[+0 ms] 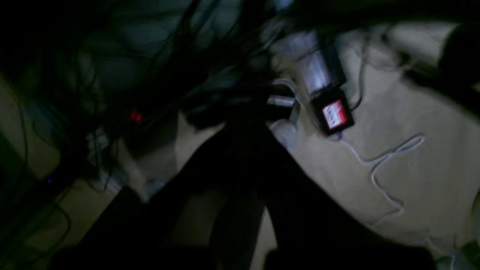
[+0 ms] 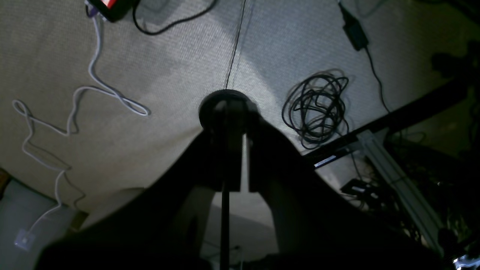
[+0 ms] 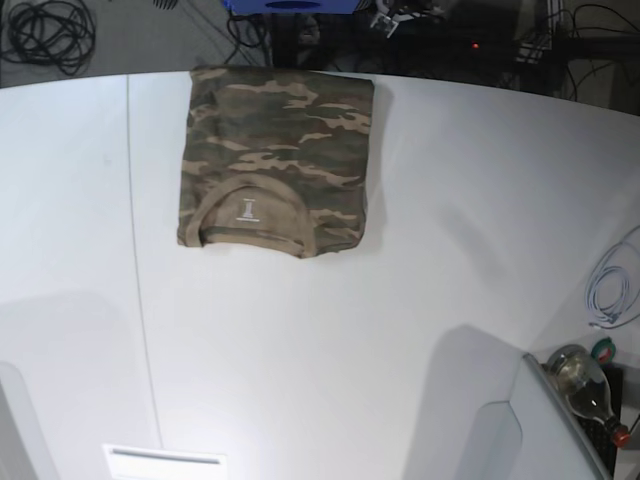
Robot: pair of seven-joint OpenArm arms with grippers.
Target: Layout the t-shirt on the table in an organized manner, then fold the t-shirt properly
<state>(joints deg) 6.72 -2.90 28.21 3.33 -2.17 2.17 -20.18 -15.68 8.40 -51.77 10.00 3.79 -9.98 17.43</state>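
Your camouflage t-shirt lies folded into a compact rectangle at the far edge of the white surface, somewhat left of centre in the base view. Its tan collar faces the near side, and a small white print sits inside the neck; the print is too small to read. A thin dark seam line runs across the surface just left of the shirt, not touching it.

Neither arm reaches over the surface. Your left gripper shows as a dark, blurred shape in its wrist view, jaws closed on nothing, above beige carpet. A small black device with a red and white label lies on the carpet there; its writing is too blurred to read. A pale cable trails from it.

Your right gripper also has its jaws closed, holding nothing, above carpet, with a coil of black cable nearby.

A bottle stands beyond the surface's near right edge.
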